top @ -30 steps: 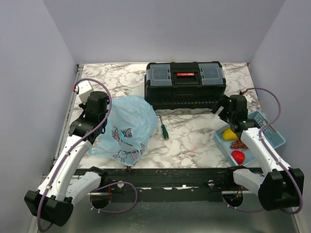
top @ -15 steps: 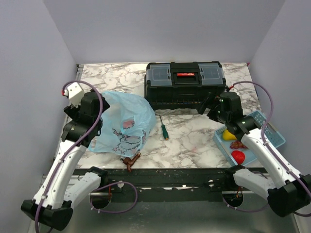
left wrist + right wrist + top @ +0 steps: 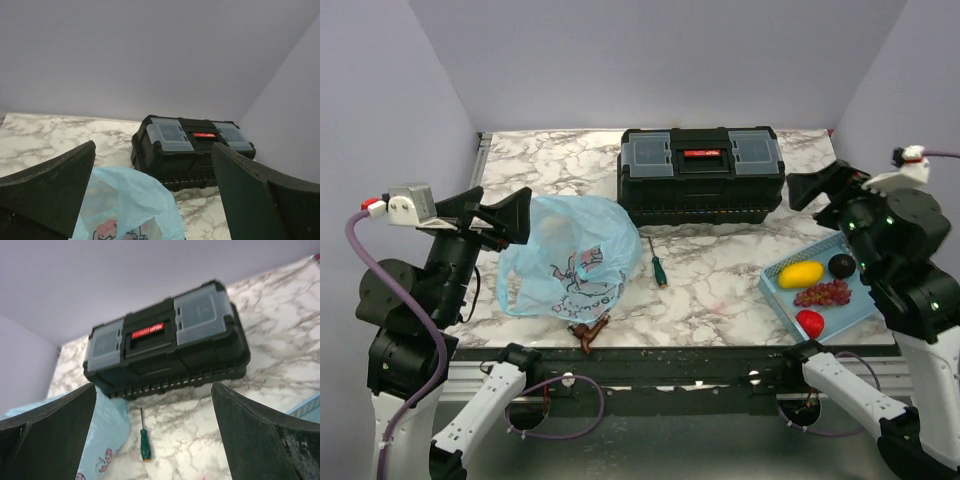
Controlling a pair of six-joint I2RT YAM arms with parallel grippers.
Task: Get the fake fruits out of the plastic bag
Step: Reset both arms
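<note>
Position of left gripper: raised over the left edge of the table, jaws spread fully, nothing held. Position of right gripper: raised at the far right, jaws fully apart, likewise empty.

Location of plastic bag: slumped on the left of the table, just near and left of the toolbox, apart from both grippers.

In the blue tray on the right: grapes, yellow fruit and dark round fruit, beside a red fruit. At the bag's near edge: small brown item, kind not determinable. Between bag and tray: screwdriver.

Judged: removal apparently complete, confirmation outstanding.

Recommended: check the bag for any remaining fruit before closing out. If re-entering, pinch one handle with the left gripper, lift gently, and avoid dragging the thin film onto the screwdriver or off the near edge.
</note>
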